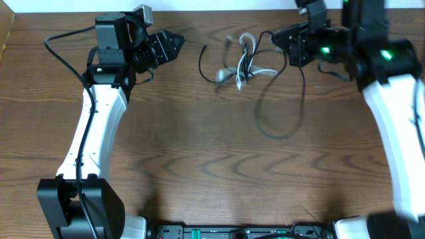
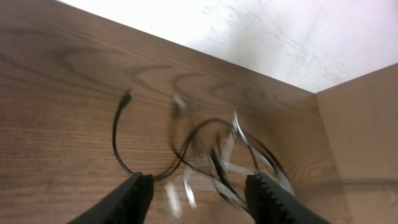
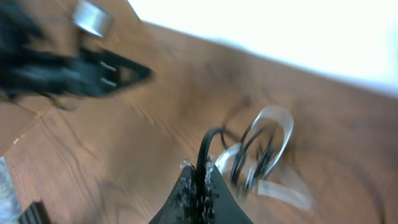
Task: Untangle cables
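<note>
No legible text, labels, brands or numbers in any view. The dark hardware strip (image 1: 219, 232) at the near table edge has small green and white marks, too small to read. Both wrist views are motion-blurred, so any fine print there can't be made out.

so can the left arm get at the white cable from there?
Probably yes. The left gripper is open and aimed at the tangle; nothing lies between but bare table and a loose end of the black cable. Catch: that cable, held by the right gripper, loops through the white cable.
</note>
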Action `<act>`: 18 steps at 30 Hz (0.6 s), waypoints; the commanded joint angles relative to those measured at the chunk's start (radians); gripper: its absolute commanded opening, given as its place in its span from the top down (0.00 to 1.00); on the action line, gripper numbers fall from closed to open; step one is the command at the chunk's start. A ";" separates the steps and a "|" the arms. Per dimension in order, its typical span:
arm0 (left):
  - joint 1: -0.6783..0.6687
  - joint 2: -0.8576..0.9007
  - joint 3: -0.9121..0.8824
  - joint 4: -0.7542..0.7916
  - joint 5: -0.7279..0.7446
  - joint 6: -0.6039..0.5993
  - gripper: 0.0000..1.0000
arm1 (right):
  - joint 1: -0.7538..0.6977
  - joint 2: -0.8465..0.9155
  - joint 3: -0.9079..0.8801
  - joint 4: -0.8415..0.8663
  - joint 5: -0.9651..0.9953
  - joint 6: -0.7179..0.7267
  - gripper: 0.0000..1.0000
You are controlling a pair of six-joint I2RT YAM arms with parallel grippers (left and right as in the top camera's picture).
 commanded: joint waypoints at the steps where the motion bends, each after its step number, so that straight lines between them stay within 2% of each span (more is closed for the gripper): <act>1: -0.006 0.019 0.023 0.000 -0.009 0.023 0.41 | 0.010 -0.103 0.005 0.026 0.070 0.035 0.99; 3: -0.016 0.021 0.023 0.000 -0.008 0.026 0.36 | 0.010 -0.130 0.005 0.029 0.115 0.037 0.99; 7: -0.060 0.021 0.023 0.000 -0.009 0.066 0.31 | 0.008 -0.138 0.005 0.019 0.134 0.037 0.99; 12: -0.128 0.021 0.023 -0.001 -0.009 0.116 0.30 | 0.007 -0.111 0.005 0.008 0.138 0.037 0.99; 18: -0.142 0.021 0.023 -0.032 0.003 0.115 0.29 | 0.005 -0.084 0.005 -0.009 0.145 0.037 0.99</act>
